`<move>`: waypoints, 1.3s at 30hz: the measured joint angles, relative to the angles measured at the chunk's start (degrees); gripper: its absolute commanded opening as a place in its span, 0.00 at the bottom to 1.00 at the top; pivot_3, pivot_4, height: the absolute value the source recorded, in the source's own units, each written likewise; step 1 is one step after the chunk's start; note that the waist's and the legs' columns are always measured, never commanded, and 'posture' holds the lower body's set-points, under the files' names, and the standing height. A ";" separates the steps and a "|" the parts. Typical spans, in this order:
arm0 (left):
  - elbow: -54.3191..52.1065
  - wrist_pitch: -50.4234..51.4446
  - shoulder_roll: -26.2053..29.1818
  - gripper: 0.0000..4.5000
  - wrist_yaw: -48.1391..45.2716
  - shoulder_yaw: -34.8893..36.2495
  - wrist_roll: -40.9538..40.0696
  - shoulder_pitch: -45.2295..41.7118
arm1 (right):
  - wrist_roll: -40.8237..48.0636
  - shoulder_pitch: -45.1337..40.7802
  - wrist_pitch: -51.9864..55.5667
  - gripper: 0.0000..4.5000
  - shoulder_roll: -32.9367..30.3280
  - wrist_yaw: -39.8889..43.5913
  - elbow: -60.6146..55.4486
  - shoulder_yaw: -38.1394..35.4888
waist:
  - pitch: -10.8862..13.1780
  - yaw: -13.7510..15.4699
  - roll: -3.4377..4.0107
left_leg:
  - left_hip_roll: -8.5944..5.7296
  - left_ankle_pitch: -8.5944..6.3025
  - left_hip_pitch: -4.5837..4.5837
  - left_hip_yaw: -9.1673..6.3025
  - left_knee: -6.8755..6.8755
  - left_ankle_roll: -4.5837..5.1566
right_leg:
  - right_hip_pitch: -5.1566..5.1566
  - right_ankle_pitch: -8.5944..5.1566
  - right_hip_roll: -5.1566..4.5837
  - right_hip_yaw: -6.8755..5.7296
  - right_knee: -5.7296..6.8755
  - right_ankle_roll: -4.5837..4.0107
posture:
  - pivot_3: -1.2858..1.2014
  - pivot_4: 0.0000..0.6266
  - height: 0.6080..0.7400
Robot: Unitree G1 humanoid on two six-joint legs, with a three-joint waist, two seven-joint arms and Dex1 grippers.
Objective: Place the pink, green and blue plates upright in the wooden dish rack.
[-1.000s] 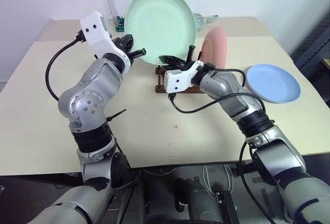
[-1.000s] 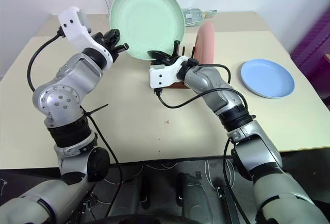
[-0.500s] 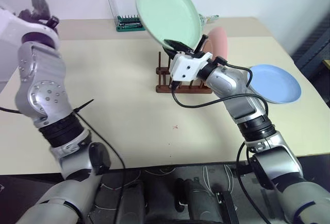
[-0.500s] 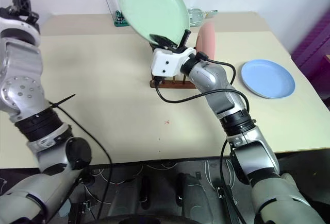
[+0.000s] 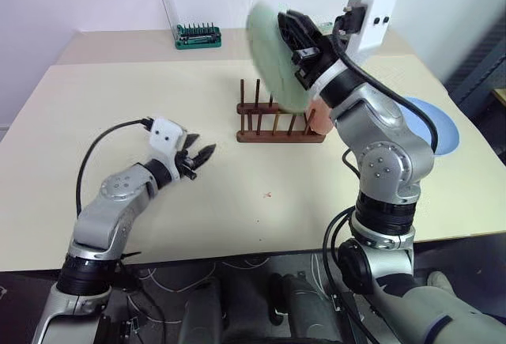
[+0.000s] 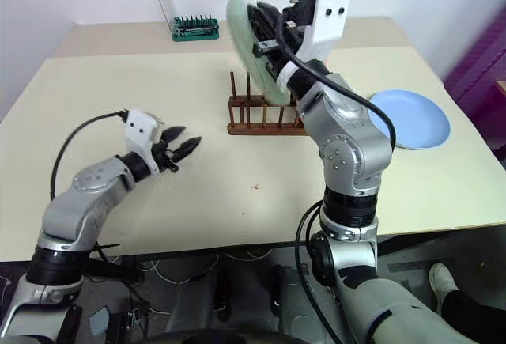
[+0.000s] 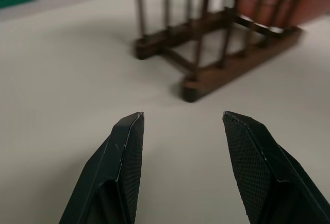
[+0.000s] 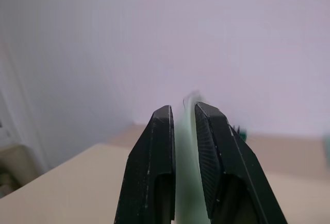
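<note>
There are 3 plates, 1 rack and 2 grippers. The green plate (image 5: pixel 274 59) is up in the air above the wooden dish rack (image 5: pixel 278 119), tilted on its edge. The right gripper (image 8: pixel 183 131) pinches its rim with narrow fingers, and that arm is bent up high over the rack. The pink plate (image 5: pixel 320 119) stands in the right end of the rack, mostly hidden behind the arm. The blue plate (image 6: pixel 411 117) lies flat on the table (image 5: pixel 118 107), to the right of the rack. The left gripper (image 7: pixel 183 131) is low over the table, left of the rack, pointing at it. Its 2 fingers are apart and hold nothing. 1 green tool holder (image 5: pixel 198 35) sits at the back.
</note>
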 measured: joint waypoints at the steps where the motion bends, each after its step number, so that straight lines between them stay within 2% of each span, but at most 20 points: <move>1: -0.49 0.09 -0.02 0.55 -0.99 -0.28 -0.03 0.41 | 1.05 -0.05 1.37 0.14 -0.01 -0.80 0.17 -0.59 | 0.00 0.01 0.00 | -0.01 0.00 0.00 0.01 0.00 0.01 | 0.00 0.00 0.01 0.00 0.00 0.00 | 0.52 0.24 0.92; 5: -2.23 0.21 -0.50 0.55 -3.75 -0.94 -0.30 1.13 | 2.93 -2.60 4.07 0.14 -0.33 -4.86 6.29 -4.77 | 0.00 0.16 0.01 | -0.04 0.01 -0.01 0.01 0.02 0.02 | 0.03 0.00 0.03 0.00 -0.01 0.01 | 0.52 0.24 0.92; 9: -2.51 0.36 -1.59 0.55 -3.84 -0.97 -0.24 1.11 | 2.98 -2.83 4.07 0.14 -2.07 -5.08 7.90 -5.04 | 0.02 0.09 0.03 | -0.05 -0.02 -0.02 0.01 0.02 0.06 | 0.04 0.00 0.03 0.01 -0.07 0.05 | 0.52 0.24 0.92; 25: -2.74 3.31 -3.77 0.55 -3.20 -0.04 -0.29 2.29 | 0.39 -1.97 0.51 0.14 -6.41 0.40 7.24 3.58 | 0.03 0.08 0.05 | -0.04 -0.02 -0.02 -0.02 0.02 0.07 | 0.03 -0.01 0.08 0.00 -0.09 0.05 | 0.52 0.24 0.92; 28: -5.26 6.01 -4.49 0.72 -3.57 2.72 -4.81 4.85 | -3.30 -0.34 -2.94 0.14 -12.62 6.62 5.09 9.68 | 0.03 0.00 0.05 | -0.03 -0.04 -0.03 -0.03 -0.05 0.09 | 0.03 -0.14 0.07 0.01 -0.19 0.23 | 0.52 0.24 0.92; 30: -6.02 8.08 -5.88 0.95 -2.53 5.88 -8.46 5.92 | -5.98 0.99 -6.17 0.14 -15.70 10.58 3.82 13.65 | 0.03 0.02 0.06 | -0.03 -0.04 -0.03 -0.03 -0.06 0.09 | 0.02 -0.15 0.09 0.01 -0.20 0.23 | 0.52 0.24 0.92; 31: -6.09 8.84 -7.24 0.98 -0.98 8.13 -10.23 6.00 | -6.85 1.76 -7.33 0.14 -16.33 11.93 3.33 14.91 | 0.03 0.03 0.05 | -0.03 -0.03 -0.02 -0.06 -0.06 0.09 | 0.03 -0.15 0.11 0.00 -0.19 0.24 | 0.52 0.24 0.92; 34: -6.04 10.87 -12.01 0.98 7.43 17.92 -16.71 4.46 | -9.49 3.80 -10.62 0.14 -16.93 14.75 2.63 18.26 | 0.03 0.06 0.03 | -0.04 -0.03 -0.01 -0.12 -0.01 0.09 | 0.06 -0.15 0.16 0.00 -0.17 0.25 | 0.52 0.24 0.92; 39: -4.31 15.79 -16.46 0.98 29.43 28.72 -17.89 -4.88 | -12.05 4.34 -13.50 0.14 -16.95 16.79 2.77 19.78 | 0.03 0.47 -0.01 | -0.08 -0.03 -0.01 -0.17 0.09 0.10 | 0.19 -0.06 0.11 -0.01 -0.19 0.43 | 0.52 0.24 0.92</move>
